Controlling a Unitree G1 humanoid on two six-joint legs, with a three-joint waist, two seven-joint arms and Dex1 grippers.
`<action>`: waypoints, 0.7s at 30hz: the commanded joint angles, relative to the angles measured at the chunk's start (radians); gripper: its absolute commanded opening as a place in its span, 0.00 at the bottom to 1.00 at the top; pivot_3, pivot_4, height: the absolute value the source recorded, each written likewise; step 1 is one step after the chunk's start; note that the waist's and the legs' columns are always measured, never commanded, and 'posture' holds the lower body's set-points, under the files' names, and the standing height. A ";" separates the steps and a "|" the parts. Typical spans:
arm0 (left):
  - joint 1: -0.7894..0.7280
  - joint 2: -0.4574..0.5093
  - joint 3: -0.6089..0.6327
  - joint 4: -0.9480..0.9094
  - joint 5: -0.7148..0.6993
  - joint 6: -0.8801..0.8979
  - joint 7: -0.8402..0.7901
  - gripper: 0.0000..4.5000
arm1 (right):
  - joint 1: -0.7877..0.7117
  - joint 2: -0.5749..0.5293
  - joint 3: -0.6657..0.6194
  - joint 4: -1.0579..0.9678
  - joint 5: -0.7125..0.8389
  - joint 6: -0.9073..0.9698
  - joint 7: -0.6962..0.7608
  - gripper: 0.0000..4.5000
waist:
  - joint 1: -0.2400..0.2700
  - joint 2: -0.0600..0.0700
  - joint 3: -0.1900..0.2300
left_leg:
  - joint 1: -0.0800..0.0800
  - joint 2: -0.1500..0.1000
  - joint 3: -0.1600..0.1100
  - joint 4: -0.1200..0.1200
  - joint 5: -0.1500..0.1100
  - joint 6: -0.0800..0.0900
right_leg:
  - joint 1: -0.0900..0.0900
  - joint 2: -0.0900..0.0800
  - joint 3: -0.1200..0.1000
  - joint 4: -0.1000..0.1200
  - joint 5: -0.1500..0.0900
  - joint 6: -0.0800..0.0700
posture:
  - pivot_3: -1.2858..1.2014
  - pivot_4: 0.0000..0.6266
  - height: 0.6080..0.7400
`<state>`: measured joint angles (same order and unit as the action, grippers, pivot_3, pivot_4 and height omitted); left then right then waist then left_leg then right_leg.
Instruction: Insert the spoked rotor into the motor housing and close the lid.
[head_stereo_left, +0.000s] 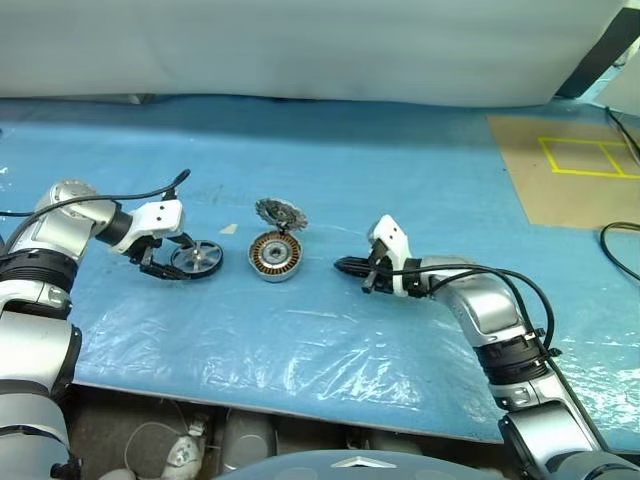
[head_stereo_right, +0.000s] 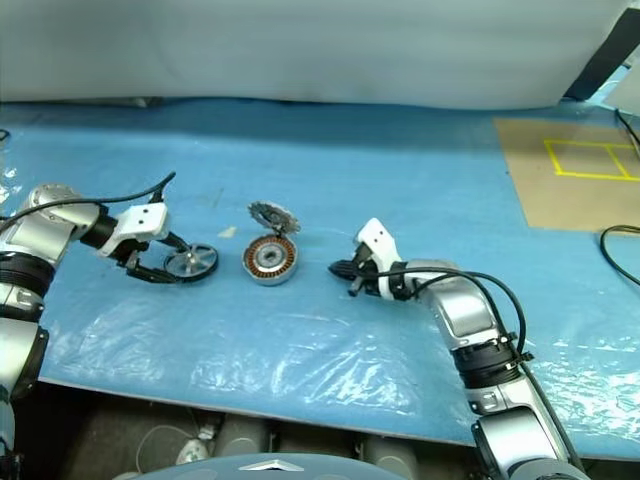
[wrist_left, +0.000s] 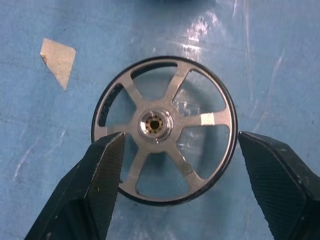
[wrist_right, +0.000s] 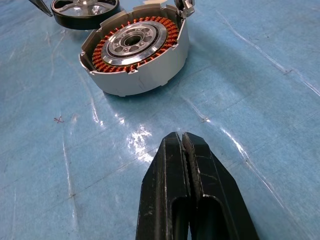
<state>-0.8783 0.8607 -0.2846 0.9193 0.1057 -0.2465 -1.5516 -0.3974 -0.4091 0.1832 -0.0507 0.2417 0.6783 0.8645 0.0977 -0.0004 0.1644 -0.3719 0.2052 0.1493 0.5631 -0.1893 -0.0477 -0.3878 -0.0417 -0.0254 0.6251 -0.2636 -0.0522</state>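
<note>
On blue plastic sheeting (head_stereo_left: 330, 340) spread over the work surface: one spoked rotor (head_stereo_left: 197, 259), one motor housing (head_stereo_left: 273, 255), one lid (head_stereo_left: 279, 213), two grippers. Rotor lying flat toward the robot's left, six thin spokes counted around a small central hub, dark rim, one pale patch on a spoke near the rim. Housing just to the right of it, close but apart, open side up, showing a ring of copper-brown windings around a silver hub. Lid tipped up at the far rim of the housing, joined there, jagged inner face turned toward the robot, leaving the housing mouth uncovered. Left gripper (head_stereo_left: 163, 262) spread wide over the rotor, one black finger (wrist_left: 92, 187) at each side of the wheel, the left one overlapping the rim and the right one's tip right at it as seen from the wrist, gripping nothing. Right gripper (wrist_right: 182, 145) to the right of the housing, well apart from it, pointed toward it, fingers pressed together and empty, bare sheeting between the tips and the housing wall. One small pale scrap of tape (wrist_left: 58, 59) on the sheet near the rotor, between it and the lid's side. One tan board (head_stereo_left: 570, 170) with yellow taped rectangles off to the far right, black cable beside it. White backdrop along the far edge.
</note>
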 joint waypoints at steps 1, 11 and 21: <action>-0.046 -0.009 0.000 0.058 0.042 -0.091 0.055 0.85 | 0.005 -0.009 -0.021 -0.042 0.026 0.003 -0.010 0.01 | 0.000 0.000 0.000 | 0.000 0.000 0.000 0.000 0.000 0.000 | 0.000 0.000 0.000 0.000 0.000 0.000 | 0.52 0.24 1.00; -0.108 0.008 0.016 0.097 -0.044 -0.027 -0.063 0.85 | 0.007 -0.037 -0.016 -0.051 0.031 0.004 0.002 0.01 | -0.001 0.000 0.000 | -0.001 0.000 0.000 0.000 0.000 0.000 | -0.001 0.000 0.000 0.000 0.000 0.000 | 0.52 0.24 1.00; -0.145 -0.024 0.017 0.199 0.069 -0.169 0.084 0.85 | 0.018 -0.029 0.018 -0.055 0.020 0.000 -0.007 0.01 | 0.004 0.000 0.000 | -0.001 0.000 -0.001 0.000 0.000 0.000 | 0.000 0.000 -0.001 0.000 0.000 0.000 | 0.52 0.24 1.00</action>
<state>-1.0018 0.8394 -0.2735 1.1138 0.1632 -0.3799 -1.4959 -0.3785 -0.4369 0.2042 -0.0622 0.2453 0.6862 0.8570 0.1017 -0.0009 0.1646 -0.3733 0.2051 0.1483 0.5636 -0.1893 -0.0479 -0.3881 -0.0424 -0.0260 0.6250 -0.2633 -0.0517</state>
